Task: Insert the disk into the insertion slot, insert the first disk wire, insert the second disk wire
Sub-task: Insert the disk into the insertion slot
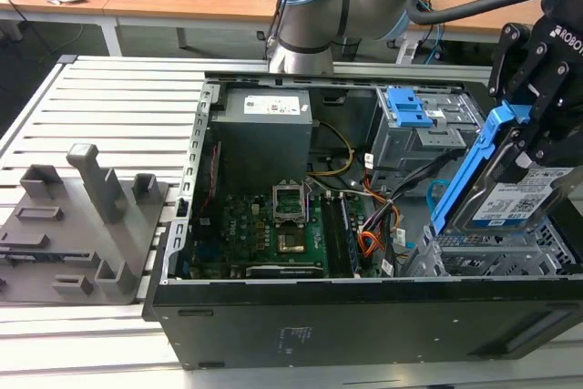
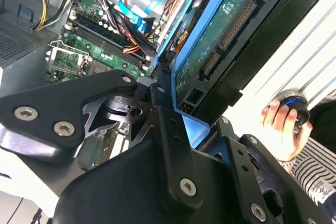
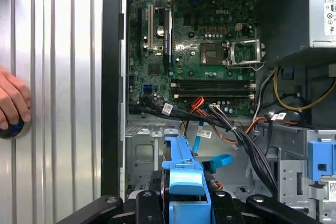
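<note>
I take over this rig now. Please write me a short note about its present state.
Gripper: shut on the disk, which is held tilted above the slot.
Light-blue wire: looped inside the case, apart from the disk.
Done: disk picked up.
Left: disk into the slot, then both wires; the disk's connectors are bare.
A person's hand rests on a knob beside the case.

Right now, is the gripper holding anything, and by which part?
Yes: the gripper holds the disk, jaws shut on the upper end of its blue carrier, the disk tilted over the slot.
</note>
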Tool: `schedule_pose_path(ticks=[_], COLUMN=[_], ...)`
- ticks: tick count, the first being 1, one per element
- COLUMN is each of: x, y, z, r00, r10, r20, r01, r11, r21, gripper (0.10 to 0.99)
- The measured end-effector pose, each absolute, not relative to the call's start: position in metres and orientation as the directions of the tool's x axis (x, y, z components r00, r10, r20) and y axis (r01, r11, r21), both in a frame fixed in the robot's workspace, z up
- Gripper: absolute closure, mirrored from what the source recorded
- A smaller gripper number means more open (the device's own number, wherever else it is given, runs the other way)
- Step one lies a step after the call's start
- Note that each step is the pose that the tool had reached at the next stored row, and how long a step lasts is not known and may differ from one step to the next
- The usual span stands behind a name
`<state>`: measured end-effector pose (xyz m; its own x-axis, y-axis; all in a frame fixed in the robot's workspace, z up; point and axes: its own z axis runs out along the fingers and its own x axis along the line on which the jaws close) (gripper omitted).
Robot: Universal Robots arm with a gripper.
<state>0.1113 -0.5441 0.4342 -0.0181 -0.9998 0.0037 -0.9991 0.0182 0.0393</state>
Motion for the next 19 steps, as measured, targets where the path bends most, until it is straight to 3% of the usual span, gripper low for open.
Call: schedule_pose_path(ticks=[19], x=[0.113], y=[-0.549], z=[0.409], r00=[-0.018], r10=[-1.000], r20=[0.004], r01=[-0.999], r11=[0.018], r21=[0.039], gripper=[0.718])
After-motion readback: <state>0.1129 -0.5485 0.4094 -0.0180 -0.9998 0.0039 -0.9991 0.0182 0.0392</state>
